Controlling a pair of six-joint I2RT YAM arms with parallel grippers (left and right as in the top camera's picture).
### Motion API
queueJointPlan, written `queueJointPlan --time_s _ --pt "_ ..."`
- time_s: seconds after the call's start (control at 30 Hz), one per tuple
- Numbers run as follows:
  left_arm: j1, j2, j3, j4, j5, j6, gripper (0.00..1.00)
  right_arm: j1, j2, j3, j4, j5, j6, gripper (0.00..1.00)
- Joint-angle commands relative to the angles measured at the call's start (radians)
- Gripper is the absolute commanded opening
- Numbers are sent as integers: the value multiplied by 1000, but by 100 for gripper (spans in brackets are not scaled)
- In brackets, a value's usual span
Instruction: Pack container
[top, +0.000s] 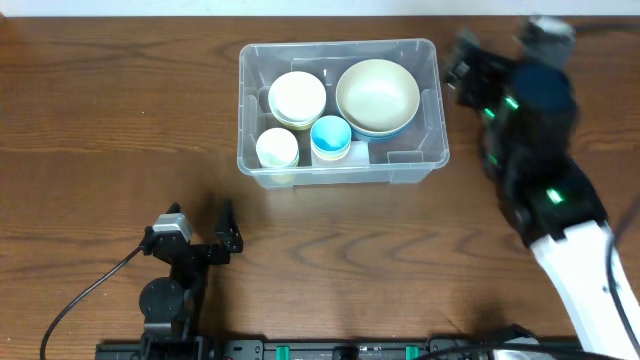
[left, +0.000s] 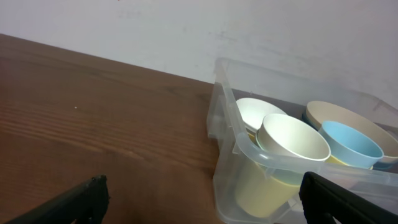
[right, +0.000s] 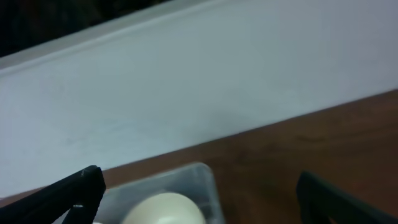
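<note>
The clear plastic container (top: 400, 172) stands at the table's middle back. It holds a stack of cream bowls (top: 297, 97), a large beige bowl (top: 377, 95) on a blue one, a cream cup (top: 277, 148) and a blue cup (top: 329, 135). My left gripper (top: 198, 232) is open and empty, near the front edge, left of the container. Its wrist view shows the container's corner (left: 227, 134), the cream cup (left: 289, 140) and the blue cup (left: 351, 143). My right gripper (top: 468, 72) is open, empty and blurred, just right of the container. Its wrist view shows the container's corner (right: 200, 175) and a cream bowl (right: 165, 208).
A bare brown wooden table (top: 100, 120) lies all round the container. A white wall (right: 186, 81) stands behind the table's back edge. A black cable (top: 85, 295) runs from the left gripper's camera.
</note>
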Motion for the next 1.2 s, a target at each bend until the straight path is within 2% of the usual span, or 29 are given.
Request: queueJointPlan --time_s 0.0,0.13,0.37,0.53,0.77,1.03,1.17 --pt "-2 -6 -22 -25 11 1 98 -86 -152 -138 8 -106 -29 99" --pt "-2 -6 -22 -25 11 1 98 -148 -333 -330 71 -121 -92 99" --pt "-2 -6 -22 -25 11 1 98 -177 -608 -621 126 -114 -64 99" --pt "-2 -6 -22 -25 11 1 98 -178 -720 -753 192 -114 -56 99" --pt "-2 -6 -22 -25 11 1 98 -178 -869 -958 362 -233 -222 99" --pt "-2 -6 -22 -25 11 1 98 -178 -1028 -1093 370 -245 -227 99" --pt "-2 -6 -22 -25 11 1 98 -178 -1072 -1106 362 -294 -300 99"
